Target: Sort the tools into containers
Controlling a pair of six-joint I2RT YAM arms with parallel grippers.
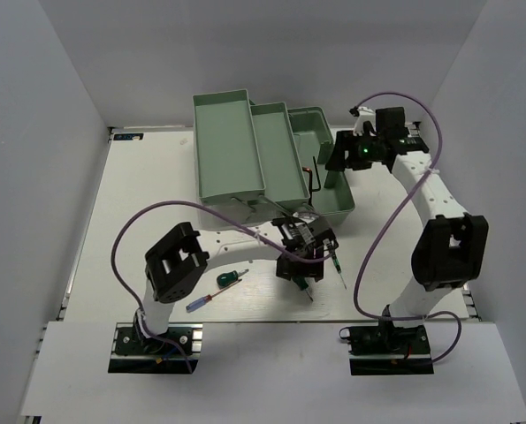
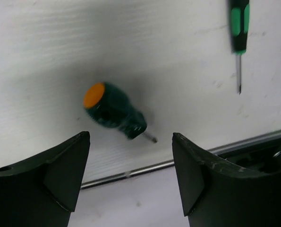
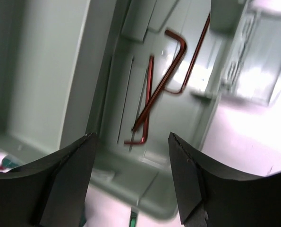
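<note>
The pale mint-green toolbox (image 1: 230,146) stands at the back middle with its trays folded out. My right gripper (image 1: 346,159) hovers open over its lower compartment (image 3: 178,156), where dark reddish hex keys (image 3: 165,80) lie crossed; nothing sits between its fingers (image 3: 131,135). My left gripper (image 1: 303,269) is open just above the table near the front edge. A stubby green-handled screwdriver (image 2: 113,111) with an orange end lies just beyond its fingertips (image 2: 131,135), not touched. A thin black-green screwdriver (image 2: 238,28) lies further right (image 1: 337,267).
A second stubby green screwdriver (image 1: 230,279) and a slim blue/red one (image 1: 201,301) lie on the white table left of the left gripper. The table's front metal edge (image 2: 145,169) runs right under the left fingers. A purple cable (image 1: 369,265) loops between the arms.
</note>
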